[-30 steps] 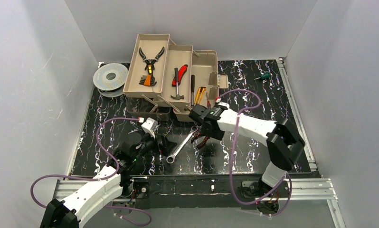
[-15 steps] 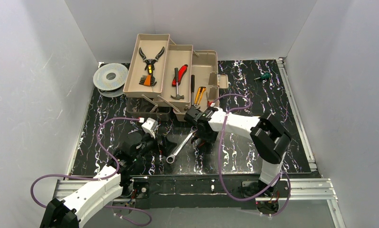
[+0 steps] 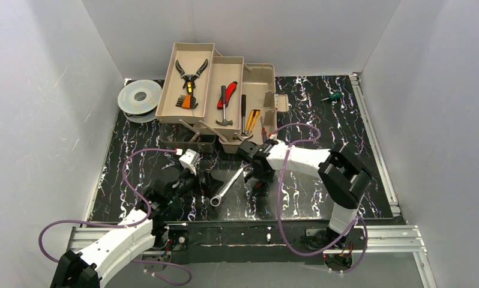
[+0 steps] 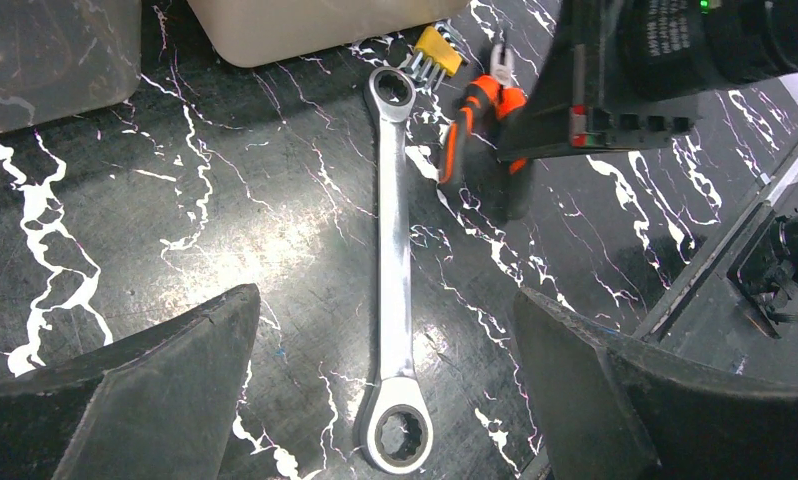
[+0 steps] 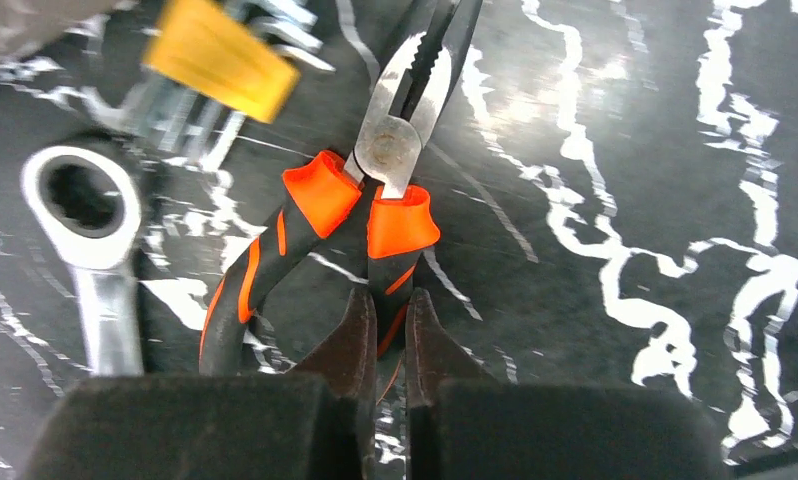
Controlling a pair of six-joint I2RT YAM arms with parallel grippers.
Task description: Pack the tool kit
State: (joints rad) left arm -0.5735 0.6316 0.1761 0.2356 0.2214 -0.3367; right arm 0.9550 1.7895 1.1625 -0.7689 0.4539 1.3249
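Observation:
The tan toolbox (image 3: 267, 84) stands open at the back with its trays folded out. A silver wrench (image 4: 395, 250) lies on the black marbled mat, and my left gripper (image 4: 385, 300) hangs over its lower ring end, open wide, a finger on either side without touching it. Just to the right lie the orange pliers (image 5: 375, 215), their nose pointing away. My right gripper (image 5: 390, 320) is shut on the pliers' right handle; the left handle lies free outside the fingers. Seen from above, the right gripper (image 3: 256, 178) covers the pliers beside the wrench (image 3: 228, 186).
A yellow hex-key set (image 5: 220, 45) lies by the wrench's far end. The trays hold black pliers (image 3: 189, 73), a red knife (image 3: 228, 90) and a hammer (image 3: 224, 111). The smoky lid (image 3: 183, 144) lies in front of the box. A grey wire spool (image 3: 139, 96) and a green screwdriver (image 3: 332, 96) sit at the back.
My right gripper has come down and closed from open onto the pliers' handle. The left arm and the wrench have stayed still.

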